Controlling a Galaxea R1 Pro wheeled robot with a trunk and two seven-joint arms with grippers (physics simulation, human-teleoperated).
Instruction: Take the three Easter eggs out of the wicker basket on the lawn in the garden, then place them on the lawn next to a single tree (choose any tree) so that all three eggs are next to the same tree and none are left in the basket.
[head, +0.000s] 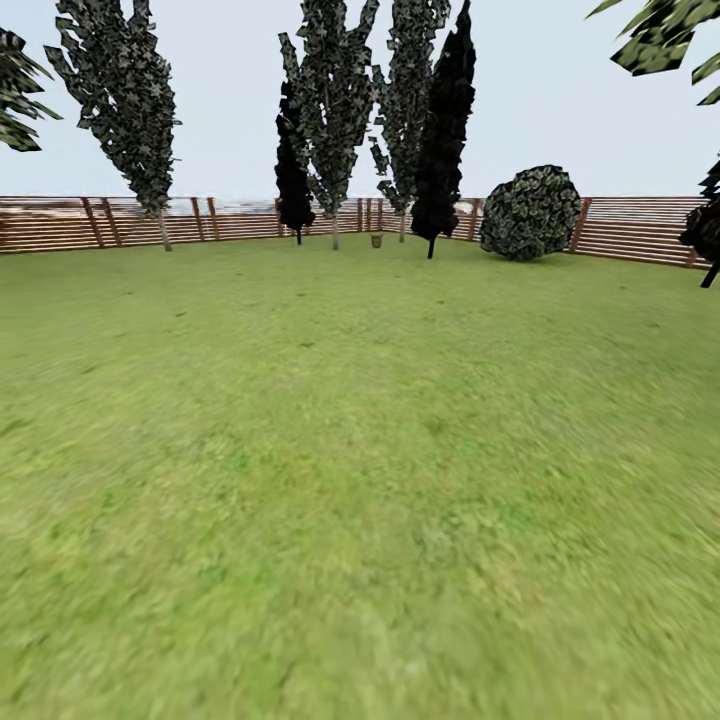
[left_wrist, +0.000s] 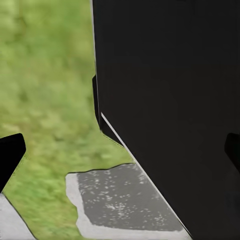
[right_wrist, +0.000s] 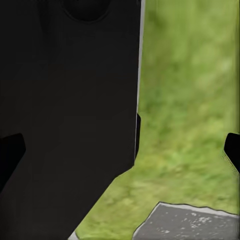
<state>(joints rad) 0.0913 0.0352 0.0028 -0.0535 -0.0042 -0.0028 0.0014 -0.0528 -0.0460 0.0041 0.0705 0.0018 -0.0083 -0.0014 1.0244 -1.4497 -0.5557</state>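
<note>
Far across the lawn (head: 340, 450), the small tan wicker basket (head: 376, 241) stands near the fence, between two trunks. It is too small to show any eggs; the three Easter eggs are hidden. A tree (head: 333, 120) with a pale straight trunk rises just left of the basket, and another (head: 404, 100) just right of it. My left gripper (left_wrist: 121, 152) hangs beside the robot's black body, fingers wide apart with nothing between. My right gripper (right_wrist: 121, 152) is likewise open and holds nothing.
A brown slat fence (head: 640, 230) closes the garden's far side. Two all-black trees (head: 443, 140) stand among the pale-trunk ones, and a round bush (head: 530, 213) sits at the right. Another pale-trunk tree (head: 125, 100) stands at the left. Grey paving (left_wrist: 120, 200) lies below the grippers.
</note>
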